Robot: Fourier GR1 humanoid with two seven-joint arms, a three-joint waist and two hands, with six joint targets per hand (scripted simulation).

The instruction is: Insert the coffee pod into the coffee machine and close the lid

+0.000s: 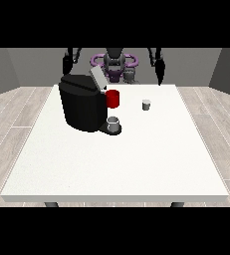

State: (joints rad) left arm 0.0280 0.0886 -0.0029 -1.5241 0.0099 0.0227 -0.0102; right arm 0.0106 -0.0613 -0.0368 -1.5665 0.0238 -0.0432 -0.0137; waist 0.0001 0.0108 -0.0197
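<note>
Front view: pod (146,104) sits on the bench (136,159), well apart from the machine (82,102), whose lid (97,78) is up. Both hands (160,69) (67,63) hang raised; fingers unclear. Nothing done yet

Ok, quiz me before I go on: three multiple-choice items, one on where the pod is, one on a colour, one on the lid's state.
1. Where is the pod?
A. on the table, at view right of the machine
B. inside the machine
C. in a hand

2. What colour is the cup beside the machine?
A. blue
B. grey
C. green

3. The lid is:
A. shut flat
B. lying on the table
C. raised open

Answers: 1 A, the pod stands alone on the white top. 2 B, the cup is grey. 3 C, the grey lid tilts up above the machine.
</note>
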